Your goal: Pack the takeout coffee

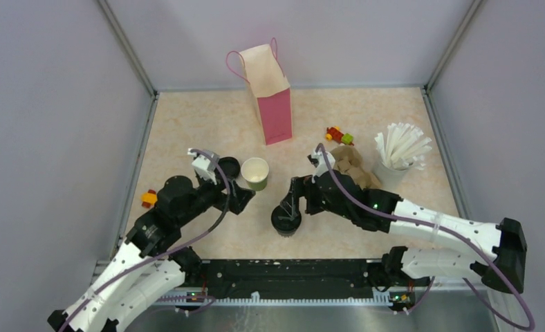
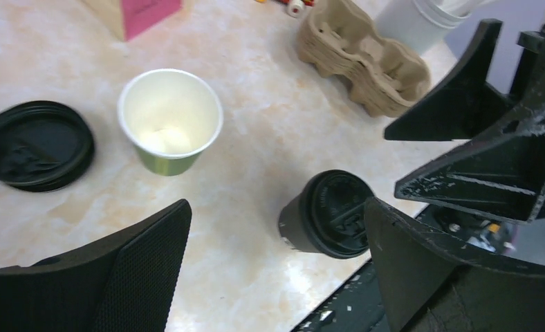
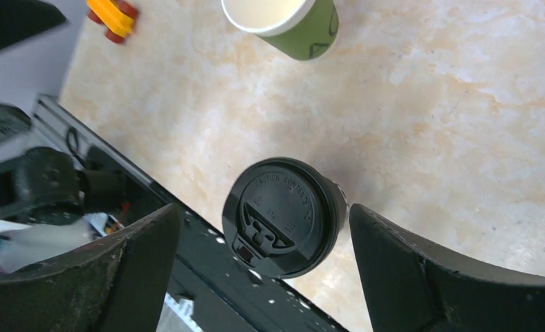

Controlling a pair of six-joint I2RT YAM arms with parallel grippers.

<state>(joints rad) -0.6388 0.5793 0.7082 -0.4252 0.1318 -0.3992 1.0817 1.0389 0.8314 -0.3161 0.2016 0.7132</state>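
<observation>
Right gripper [image 3: 264, 207] hovering over lidded black cup [image 3: 283, 216] at near edge of surface [image 3: 463, 104], jaws spread wide, straddling cup, gripping nothing. Advisable: centring below lid, closing gently. Left gripper [image 2: 276, 204] gaping, empty.

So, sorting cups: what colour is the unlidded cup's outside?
Unlidded cup: green, best in left wrist view.

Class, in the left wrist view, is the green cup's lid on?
No: the green cup is open; a black lid lies beside it.
</observation>
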